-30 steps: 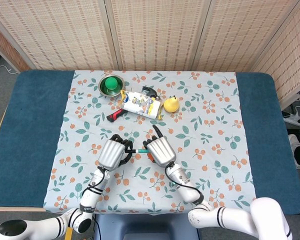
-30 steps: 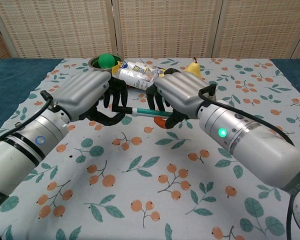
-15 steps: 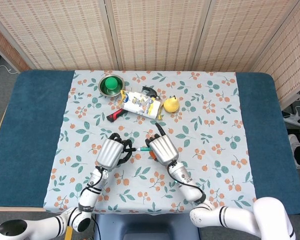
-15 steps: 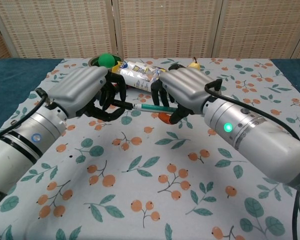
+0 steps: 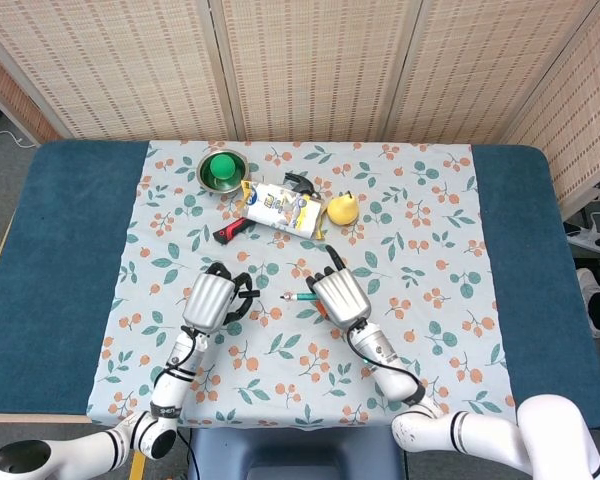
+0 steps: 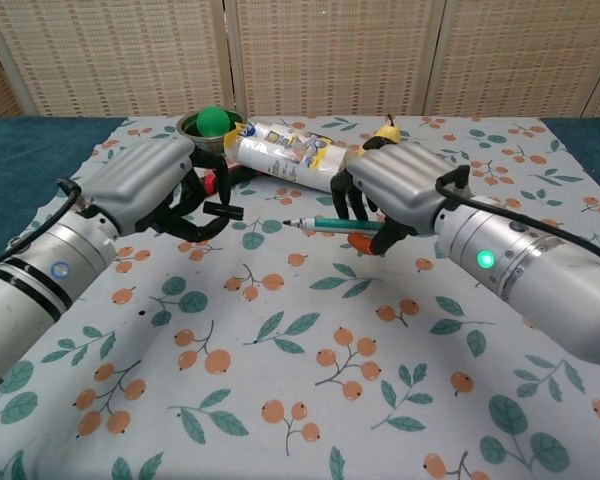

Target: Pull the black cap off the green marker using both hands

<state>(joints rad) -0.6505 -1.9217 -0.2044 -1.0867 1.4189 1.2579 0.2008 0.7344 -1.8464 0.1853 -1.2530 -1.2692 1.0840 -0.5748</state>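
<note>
**Black cap off — hands now apart**

Green marker and cap were joined a second ago, spanning the gap between both hands. Now separated: left hand has drawn back toward the left edge of the cloth, right hand toward the right, clear gap between them.

- Right hand: fingers curled round the marker's rear end. Bare tip sticks out leftward, pointing at the left hand, held just above the cloth near its middle.
- Left hand: fingers curled in on a short black piece, which I read as the cap. It sits near the thumb side, in line with the marker tip.
- Judgement: the pull itself looks done. Nothing left but setting the parts down, if that's wanted.

Hard to make out:
- Head view: cap is lost against the left hand's black fingers; marker shows only as a short sliver beside the right hand.
- Marker's back end is hidden inside the right hand in both views.
- Something orange shows below the right hand; can't identify it.
- Both forearms cut off at the frame's side edges.
</note>
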